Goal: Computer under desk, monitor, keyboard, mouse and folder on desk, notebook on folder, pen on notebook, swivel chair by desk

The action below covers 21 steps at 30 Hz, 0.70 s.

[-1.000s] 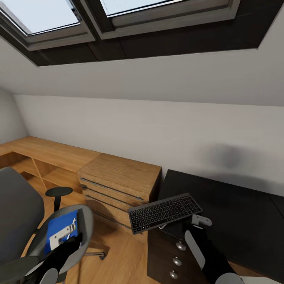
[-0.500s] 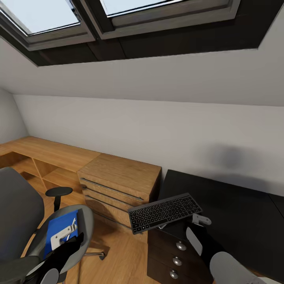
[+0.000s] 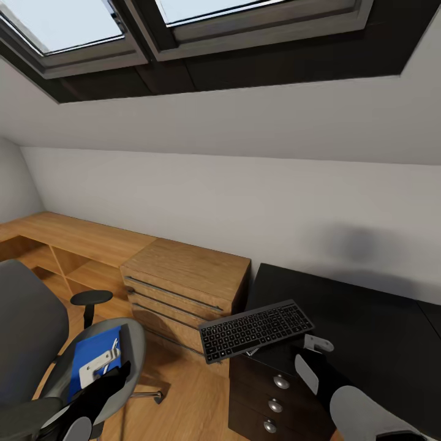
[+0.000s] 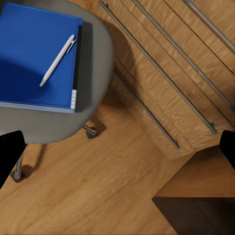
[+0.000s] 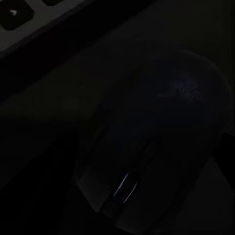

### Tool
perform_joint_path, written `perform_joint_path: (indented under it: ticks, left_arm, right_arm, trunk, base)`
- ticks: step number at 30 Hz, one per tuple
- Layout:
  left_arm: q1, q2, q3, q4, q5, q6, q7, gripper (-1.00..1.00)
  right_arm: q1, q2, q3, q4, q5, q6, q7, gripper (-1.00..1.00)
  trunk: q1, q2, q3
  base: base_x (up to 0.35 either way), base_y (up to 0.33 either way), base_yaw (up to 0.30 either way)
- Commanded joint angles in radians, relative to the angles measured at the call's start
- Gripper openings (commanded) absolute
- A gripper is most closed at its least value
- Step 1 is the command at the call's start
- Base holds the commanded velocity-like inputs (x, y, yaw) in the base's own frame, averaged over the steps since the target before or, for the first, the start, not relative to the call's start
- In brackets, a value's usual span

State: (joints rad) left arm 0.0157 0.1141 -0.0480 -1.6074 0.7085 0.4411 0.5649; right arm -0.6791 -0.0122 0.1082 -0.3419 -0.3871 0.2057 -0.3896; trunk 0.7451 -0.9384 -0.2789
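The mouse (image 5: 156, 142) lies on the desk (image 3: 367, 331) directly under the right fingers (image 3: 318, 344), beside the keyboard (image 3: 256, 329), whose long axis overhangs the desk's corner; whether those fingers are apart I cannot tell; the left wrist view alone shows the pen (image 4: 58, 59) on the folder (image 4: 34, 58), left fingers (image 4: 11, 155) apart.

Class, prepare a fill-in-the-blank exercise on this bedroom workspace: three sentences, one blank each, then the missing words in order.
1. The thin white pen lies on top of the flat bright-blue ____.
2. The blue item rests on the seat of the grey padded swivel chair, not on the glossy ____ desk.
3. The slim dark-grey keyboard overhangs the desk's edge toward the light ____ drawer chest.

Missing words: folder; black; wooden
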Motion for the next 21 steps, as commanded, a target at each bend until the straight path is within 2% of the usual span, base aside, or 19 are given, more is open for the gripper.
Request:
perform_joint_path:
  ticks: [1,8,10,15,21]
  left_arm:
    - [0.000,0.001,-0.002,-0.002,0.008,0.001,0.009,1.00]
    - [0.000,0.001,-0.005,-0.010,0.012,0.002,0.009,1.00]
    - [0.000,-0.001,-0.006,-0.011,0.027,0.001,0.009,1.00]
    - [0.000,-0.021,-0.004,-0.011,0.039,-0.001,0.009,1.00]
    - [0.000,-0.026,-0.004,-0.011,0.040,-0.001,0.009,1.00]
  right_arm:
    - [0.000,-0.002,0.008,-0.002,-0.005,0.008,-0.006,-1.00]
    - [0.000,-0.012,0.008,-0.002,-0.007,0.007,-0.006,-1.00]
    - [0.000,-0.014,0.008,-0.002,-0.007,0.002,-0.006,-1.00]
    - [0.000,-0.015,0.008,-0.002,-0.007,-0.005,-0.006,-1.00]
    - [0.000,-0.015,0.008,-0.002,-0.005,-0.006,-0.006,-1.00]
  trunk:
    - [0.000,-0.001,-0.001]
    - [0.000,-0.001,-0.001]
    - [0.000,-0.001,-0.001]
    - [0.019,-0.036,-0.017]
    - [0.042,-0.078,-0.036]
  base:
    - [0.000,0.000,0.000]
    - [0.000,0.000,0.000]
    - [0.000,0.000,0.000]
    - [0.000,0.000,0.000]
    - [0.000,0.000,0.000]
